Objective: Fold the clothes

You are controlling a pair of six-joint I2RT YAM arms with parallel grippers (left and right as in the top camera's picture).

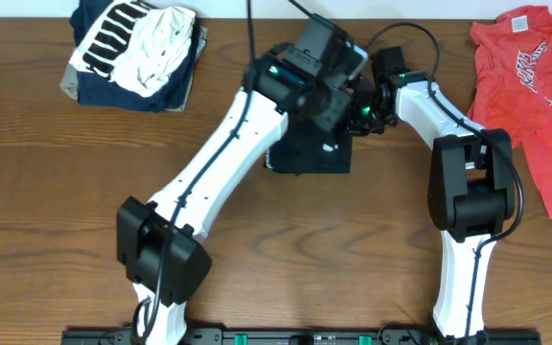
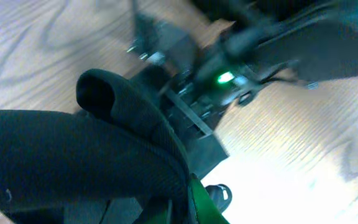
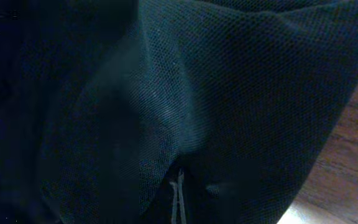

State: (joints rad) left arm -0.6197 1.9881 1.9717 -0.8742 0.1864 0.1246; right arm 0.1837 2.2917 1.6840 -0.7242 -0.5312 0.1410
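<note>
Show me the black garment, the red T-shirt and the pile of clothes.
black garment [image 1: 305,158], overhead view, lower folded part.
red T-shirt [image 1: 535,105], overhead view, chest area.
pile of clothes [image 1: 147,43], overhead view, white top layer.

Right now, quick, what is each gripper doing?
Left gripper: shut on the black garment.
Right gripper: shut on the black garment too.

A black garment [image 1: 307,158] lies in the middle of the wooden table [image 1: 46,192], folded down to a small, thick rectangle with a tiny white mark on top; up close its dark fine-knit fabric [image 3: 197,93] bunches into rounded folds [image 2: 73,149]. A coral-red T-shirt [image 1: 530,86] with white print lies spread out, loosely rumpled, at the table's far right edge. A pile of folded clothes [image 1: 137,53], navy and white with black stripes, sits at the far left corner.
</note>
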